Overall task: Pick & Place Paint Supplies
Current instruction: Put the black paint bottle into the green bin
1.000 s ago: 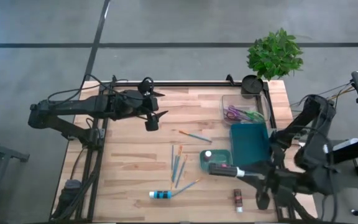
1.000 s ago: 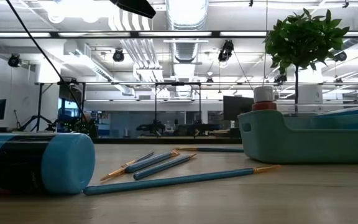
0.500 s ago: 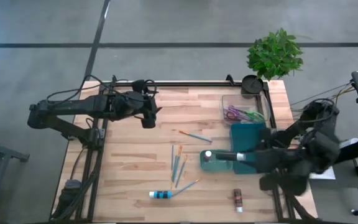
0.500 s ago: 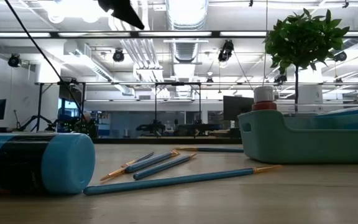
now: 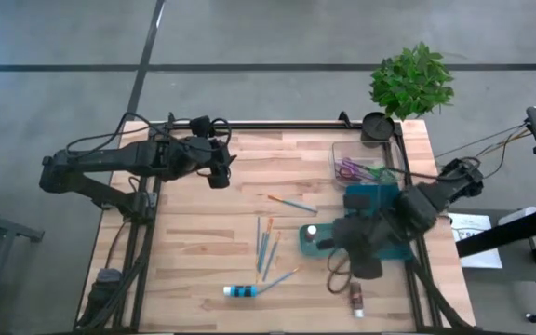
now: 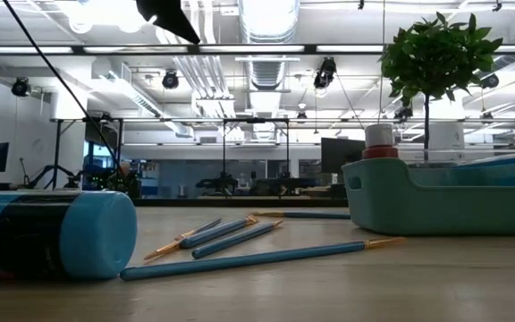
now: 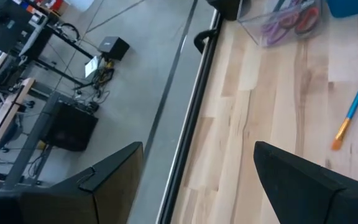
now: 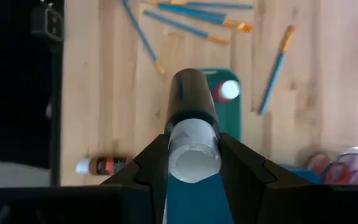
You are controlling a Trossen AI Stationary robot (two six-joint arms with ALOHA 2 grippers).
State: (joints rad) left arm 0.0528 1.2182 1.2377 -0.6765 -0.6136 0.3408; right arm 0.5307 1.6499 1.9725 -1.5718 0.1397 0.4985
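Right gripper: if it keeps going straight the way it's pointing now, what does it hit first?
The right gripper holds a black-and-white tube whose tip points down at the small teal palette. Going straight on, the tube would likely meet the palette first, near the white-capped bottle; height above it is unclear.

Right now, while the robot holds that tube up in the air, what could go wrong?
1. The right gripper pinches the dark tube near its pale end only, so the tube might slip and drop onto the small teal palette below.
2. Loose paintbrushes lie close beside the palette; a low swing could knock them.

The left gripper waits open over the table's far left part.
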